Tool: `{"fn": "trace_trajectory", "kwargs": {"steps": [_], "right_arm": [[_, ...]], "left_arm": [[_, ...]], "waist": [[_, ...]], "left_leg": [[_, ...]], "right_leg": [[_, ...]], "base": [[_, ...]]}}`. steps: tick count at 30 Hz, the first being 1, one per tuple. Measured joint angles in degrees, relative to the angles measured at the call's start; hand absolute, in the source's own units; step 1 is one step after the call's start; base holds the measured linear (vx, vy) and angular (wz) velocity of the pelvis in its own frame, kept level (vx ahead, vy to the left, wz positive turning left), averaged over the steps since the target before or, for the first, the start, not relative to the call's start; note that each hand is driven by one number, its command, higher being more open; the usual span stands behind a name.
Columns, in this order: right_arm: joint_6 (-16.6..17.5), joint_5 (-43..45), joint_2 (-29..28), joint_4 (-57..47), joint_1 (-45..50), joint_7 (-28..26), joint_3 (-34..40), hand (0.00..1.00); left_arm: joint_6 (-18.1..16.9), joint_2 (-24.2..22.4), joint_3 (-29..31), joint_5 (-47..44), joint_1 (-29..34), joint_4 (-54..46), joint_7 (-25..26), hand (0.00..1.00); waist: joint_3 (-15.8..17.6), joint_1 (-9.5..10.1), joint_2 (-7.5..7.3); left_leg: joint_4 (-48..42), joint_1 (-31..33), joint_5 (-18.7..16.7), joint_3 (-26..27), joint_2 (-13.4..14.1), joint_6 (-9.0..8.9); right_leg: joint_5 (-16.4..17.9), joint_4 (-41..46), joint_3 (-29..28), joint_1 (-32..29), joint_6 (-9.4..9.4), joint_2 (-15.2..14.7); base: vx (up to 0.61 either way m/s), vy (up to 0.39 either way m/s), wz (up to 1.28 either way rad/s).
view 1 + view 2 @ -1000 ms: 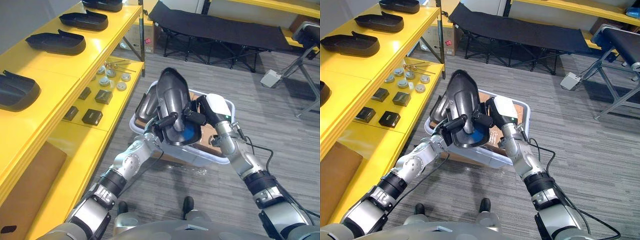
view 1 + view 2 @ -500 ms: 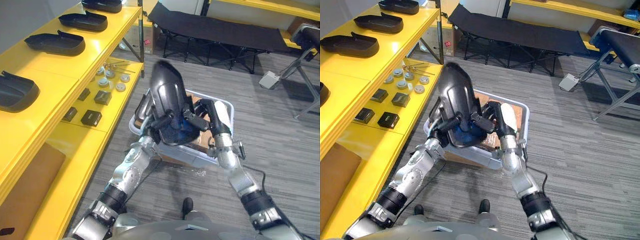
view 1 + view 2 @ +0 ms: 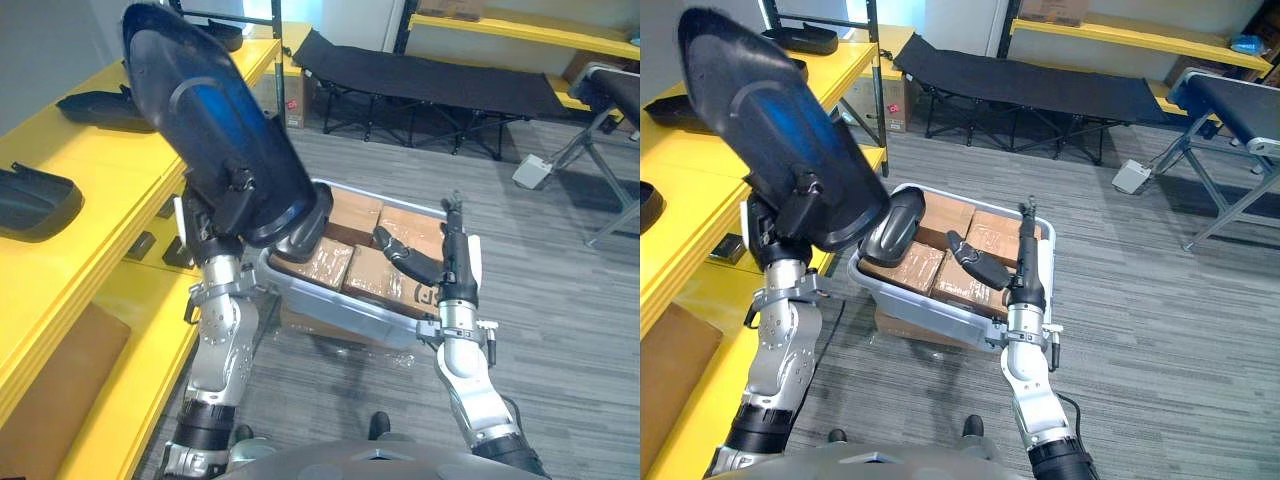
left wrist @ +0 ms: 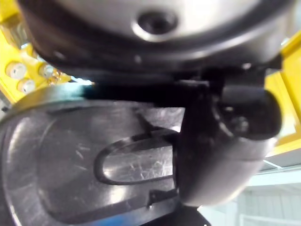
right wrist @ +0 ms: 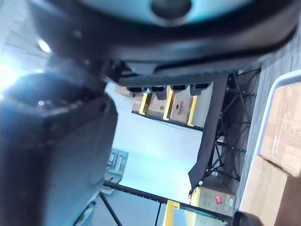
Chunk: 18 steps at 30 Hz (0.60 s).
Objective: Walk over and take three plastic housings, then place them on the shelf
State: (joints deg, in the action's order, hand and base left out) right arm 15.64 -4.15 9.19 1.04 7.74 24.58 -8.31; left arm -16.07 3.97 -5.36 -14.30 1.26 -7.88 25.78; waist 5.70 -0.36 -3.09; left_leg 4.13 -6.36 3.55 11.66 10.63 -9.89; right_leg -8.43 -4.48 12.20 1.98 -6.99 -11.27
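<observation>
Plastic housing (image 3: 205, 130) clamped in curled left hand (image 3: 212, 222), long axis slanting toward shelf's (image 3: 100, 160) front edge; right hand (image 3: 448, 265) spread.

One glossy black plastic housing (image 3: 215, 150) is raised high, tilted, beside the yellow shelf (image 3: 90, 170); other housings (image 3: 35, 197) lie on it.

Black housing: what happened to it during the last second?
The left hand lifted the black housing from over the bin up towards the yellow shelf, gripping it alone. The right hand let go and stands open over the bin. The second housing in the bin stayed put.
</observation>
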Motion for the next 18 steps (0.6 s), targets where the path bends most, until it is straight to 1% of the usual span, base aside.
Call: {"fn": "trace_trajectory", "kwargs": {"steps": [4,5,7,9,11,13,15,16,18], "right_arm": [[-0.01,4.80,-0.13,-0.16,2.25,-0.78,0.83,1.00],[-0.01,5.72,-0.30,-0.16,3.14,-1.13,1.09,1.00],[0.01,8.05,-0.64,-0.19,4.90,-1.89,1.58,1.00],[0.02,10.43,-1.24,-0.13,7.70,-2.89,2.54,1.00],[0.05,11.62,-1.47,-0.11,9.27,-3.39,2.76,1.00],[0.54,11.88,-2.23,-0.11,9.77,-3.64,2.83,1.00],[2.34,13.40,-2.80,-0.12,9.48,-4.09,2.21,1.00],[2.62,13.84,-2.77,-0.12,9.31,-4.20,1.80,1.00],[3.92,14.16,-2.72,-0.12,8.73,-4.41,-0.10,1.00]], "left_arm": [[-0.01,-1.11,0.34,2.31,2.24,-0.15,1.75,0.00],[-0.03,-1.47,1.01,3.81,3.14,-0.82,2.11,0.00],[-0.34,-1.57,1.34,3.96,5.42,-3.31,2.69,0.00],[-1.63,-1.93,2.01,4.20,8.18,-6.16,2.86,0.00],[-2.64,-1.95,2.69,4.21,9.49,-7.60,2.92,0.00],[-2.95,-1.93,3.37,4.21,10.48,-9.06,2.92,0.00],[-3.01,-1.92,3.61,4.21,10.75,-9.78,3.31,0.00],[-3.01,-1.93,3.69,4.21,10.95,-9.88,3.63,0.00],[-3.01,-1.96,4.28,5.00,13.03,-11.00,5.06,0.00]], "waist": [[-0.36,-0.03,0.63],[-0.50,-0.10,0.86],[-0.71,-0.25,1.23],[-0.97,-0.13,1.70],[-1.11,0.01,1.99],[-1.16,-0.04,2.08],[-1.19,0.26,2.12],[-1.19,0.28,2.12],[-1.27,0.41,2.33]], "left_leg": [[-0.01,0.00,-0.19,0.09,0.03,-0.06],[-0.01,0.00,-0.28,0.13,0.04,-0.10],[-0.05,0.02,-0.39,0.23,0.04,-0.16],[-0.61,0.09,-0.82,0.29,0.08,-0.07],[-1.34,0.18,-1.28,0.33,0.14,0.04],[-1.96,0.42,-1.72,0.34,0.15,0.03],[-2.32,1.07,-1.83,0.10,0.14,0.06],[-2.36,1.08,-1.87,-0.01,0.14,0.11],[-3.15,1.54,-2.53,-0.44,0.15,0.48]], "right_leg": [[0.28,0.00,0.00,-0.06,-0.05,0.01],[0.35,0.00,0.00,-0.08,-0.09,0.01],[0.49,0.00,-0.05,-0.11,-0.10,0.01],[0.64,0.00,-0.06,0.00,-0.30,0.01],[0.60,0.01,-0.10,0.21,-0.49,0.00],[0.64,0.01,-0.11,0.23,-0.52,-0.04],[0.63,0.01,0.00,0.18,-0.54,-0.10],[0.63,0.01,0.04,0.21,-0.54,-0.10],[0.73,0.00,0.26,0.30,-0.56,-0.18]], "base": [[0.00,0.002,-0.01],[0.00,0.000,0.00],[0.00,0.000,0.00],[0.03,0.010,-0.01],[0.00,0.000,0.00],[0.00,0.000,0.00],[0.00,0.004,0.02],[0.00,0.000,0.00],[-0.01,0.009,0.05]]}}
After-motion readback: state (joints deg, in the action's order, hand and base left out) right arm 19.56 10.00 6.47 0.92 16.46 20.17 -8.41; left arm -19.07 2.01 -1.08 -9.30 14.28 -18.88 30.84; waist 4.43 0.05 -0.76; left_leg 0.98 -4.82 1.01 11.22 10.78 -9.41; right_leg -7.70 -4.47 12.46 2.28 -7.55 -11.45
